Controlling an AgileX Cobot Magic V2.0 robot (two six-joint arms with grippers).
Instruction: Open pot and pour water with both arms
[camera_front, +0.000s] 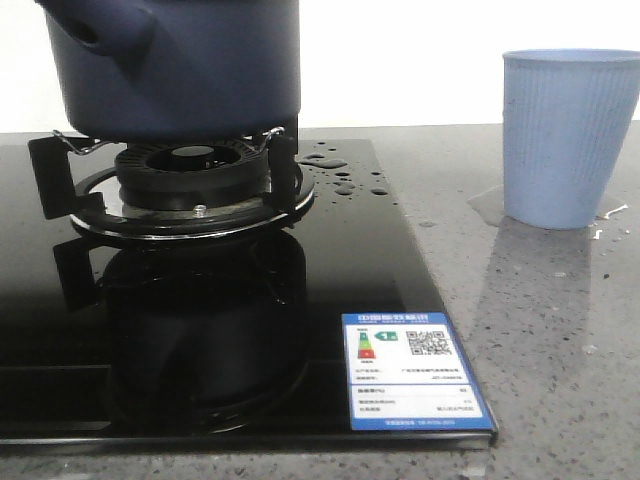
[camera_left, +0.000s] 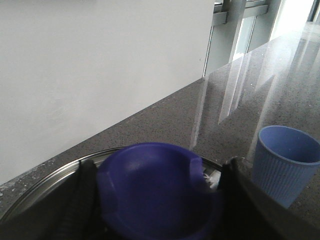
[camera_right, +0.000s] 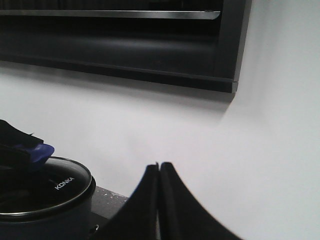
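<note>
Glossy black hob, the pot (camera_front: 175, 65) sits on the burner with lid on. Left gripper (camera_left: 157, 200) looks clamped around the blue knob (camera_left: 155, 192), though it's blurry. Right gripper (camera_right: 159, 200) is closed, empty. Pouring into the cup (camera_front: 570, 135) remains

"KONKA" on the pot's glass lid (camera_right: 47, 192); energy label with QR code (camera_front: 412, 372) on the cooktop (camera_front: 150, 330).

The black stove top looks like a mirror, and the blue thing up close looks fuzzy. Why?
Front view: the glossy stove glass reflects the burner and the pot darkly. Left wrist view: the knob sits too close to the lens, so it blurs, while the cup looks sharper.
</note>
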